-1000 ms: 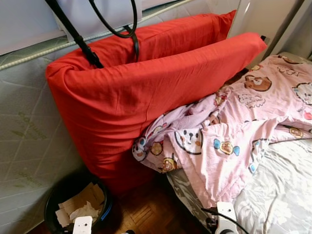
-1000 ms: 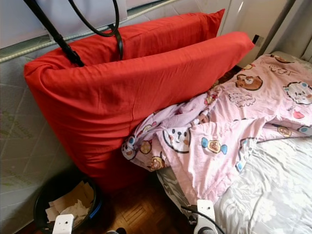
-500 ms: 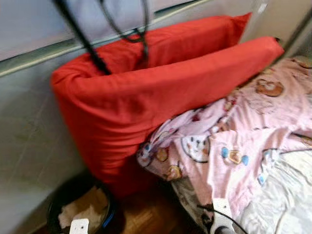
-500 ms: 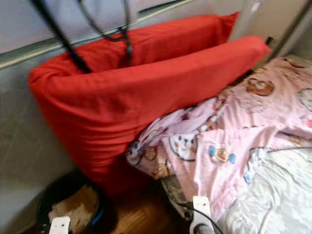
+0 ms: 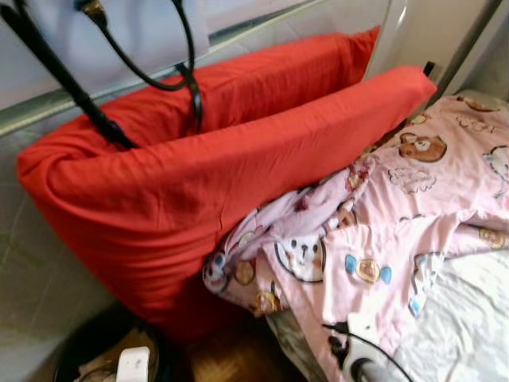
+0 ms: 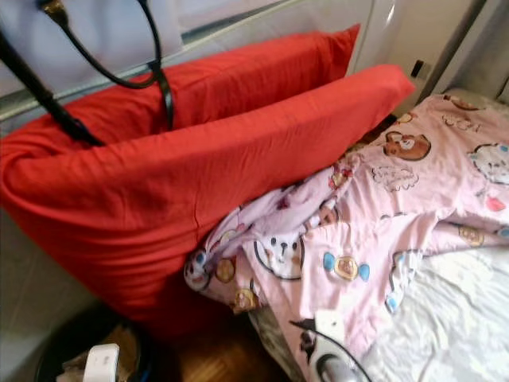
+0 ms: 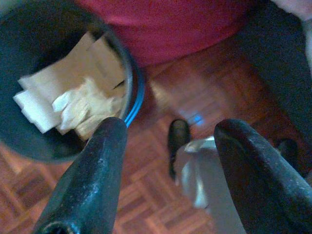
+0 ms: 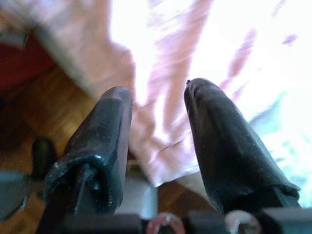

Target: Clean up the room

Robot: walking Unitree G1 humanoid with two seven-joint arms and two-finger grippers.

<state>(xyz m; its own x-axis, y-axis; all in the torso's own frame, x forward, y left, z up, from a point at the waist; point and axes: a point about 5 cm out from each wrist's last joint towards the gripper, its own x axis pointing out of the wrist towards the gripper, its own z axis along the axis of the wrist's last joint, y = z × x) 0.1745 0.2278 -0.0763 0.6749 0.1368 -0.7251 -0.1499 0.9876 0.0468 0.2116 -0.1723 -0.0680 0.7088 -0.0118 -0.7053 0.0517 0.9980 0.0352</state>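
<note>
Left wrist view puts our left gripper (image 7: 168, 146) low over the parquet floor (image 7: 161, 92), fingers spread apart and holding nothing, with the black waste bin (image 7: 131, 83) just beside it, scraps of paper (image 7: 73, 100) piled inside. Our right gripper (image 8: 158, 102) hangs with its fingers parted and empty above the edge of the pink cartoon-print blanket (image 8: 161, 112), where that cloth spills off the bed toward the floor.

From the head we see the blanket (image 5: 374, 215) bunched across the near corner of the mattress (image 5: 469, 318), its crumpled end hanging over the side and touching the big red cushion (image 5: 231, 183). That cushion stands on its long edge, leaning against the wall; its long axis runs from the bin at our lower left up toward the far right, and its folded-back half sits just behind the front half along the same line. A black bag strap (image 5: 155, 72) droops over the top of it.

We judge we are between steps, facing the bed and choosing a target rather than grasping. The blanket looks like the likeliest job: our right gripper would need to come down onto a raised fold near the hanging edge and pinch it, then pull it up onto the mattress.
</note>
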